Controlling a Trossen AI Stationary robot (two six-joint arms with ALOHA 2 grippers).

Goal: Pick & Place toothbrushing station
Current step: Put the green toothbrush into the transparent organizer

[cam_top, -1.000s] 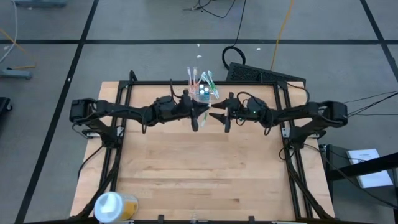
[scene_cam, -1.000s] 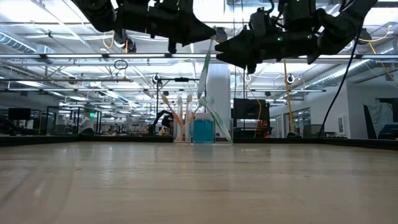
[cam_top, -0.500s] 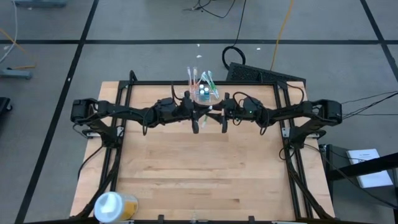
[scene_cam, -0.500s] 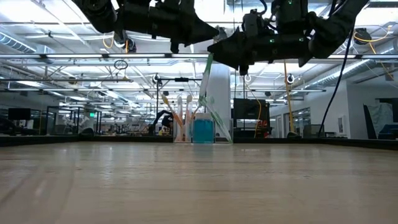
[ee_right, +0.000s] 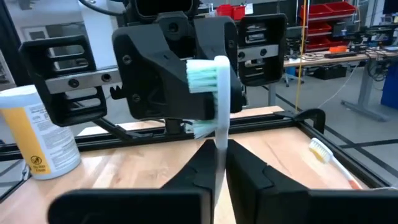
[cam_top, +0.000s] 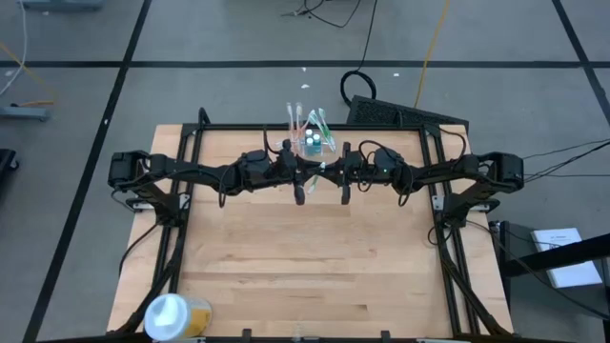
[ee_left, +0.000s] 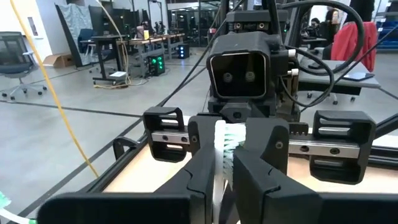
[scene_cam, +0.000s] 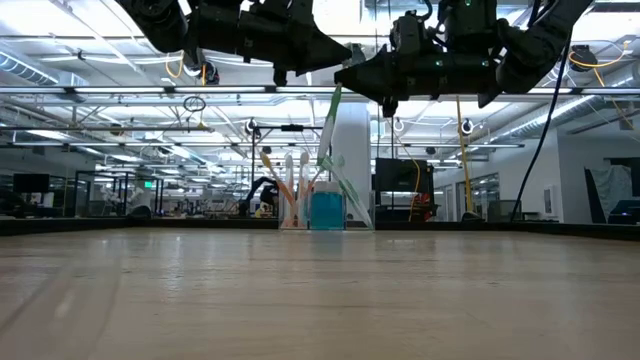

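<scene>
Since the earlier frames, the right gripper has travelled left toward the table's centre and its fingers have closed; the left gripper has not shifted. Both now meet above the far-centre of the table, just nearer than the toothbrushing station, which stands at the far edge, centre, resting on the wood — a clear holder with a blue block inside and several brushes leaning in it. Between the two grippers is a white toothbrush with pale green bristles: the right wrist view shows the right fingers pinched on its handle, and the left wrist view shows the left fingers closed on the same brush, so both arms hold it at once. In the low view the brush hangs raised, slanting down toward the holder but apart from it. Judged step: a handover between arms, or a regrasp, ahead of placing the brush in the station. The next move calls for one gripper to release before either arm pulls away — otherwise the brush will be twisted or dropped — and then for the carrying arm to align the handle over an open slot. Another toothbrush leans in the holder at the table's edge. A white-and-yellow tub stands at the near-left corner, well apart.
</scene>
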